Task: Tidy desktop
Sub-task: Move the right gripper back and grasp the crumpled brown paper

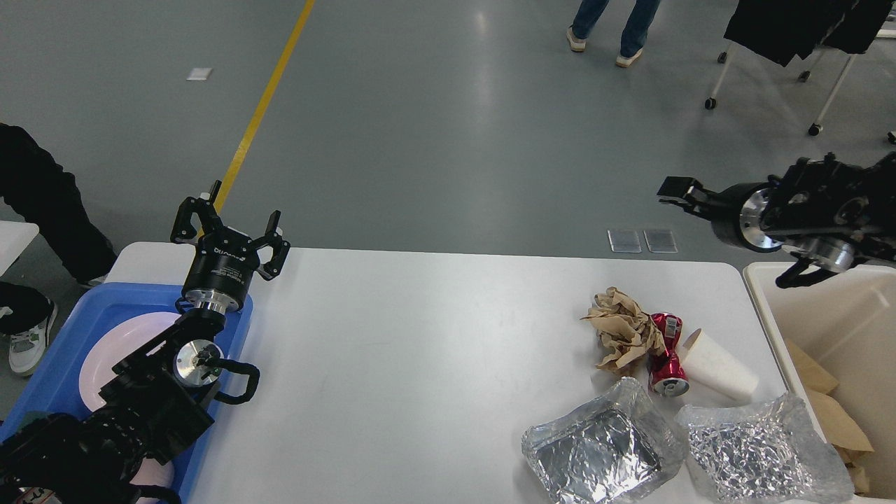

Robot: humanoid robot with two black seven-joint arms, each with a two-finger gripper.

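Note:
The white desktop (pixel 420 364) holds litter at its right end: a crumpled brown paper (pixel 621 330), a crushed red can (pixel 665 355), a white paper cup (pixel 719 365) lying on its side, and two crumpled foil trays (pixel 602 448) (pixel 759 449) at the front edge. My left gripper (pixel 227 224) is open and empty, raised above the table's far left corner. My right gripper (pixel 682 194) is raised beyond the far right corner and points left. It is seen side-on, so its fingers cannot be told apart.
A cream bin (pixel 766 287) with brown paper scraps (pixel 829 402) inside stands against the table's right end. A blue tray (pixel 63 364) with a pale plate (pixel 105 346) lies at the left under my left arm. People and wheeled stands are on the floor beyond.

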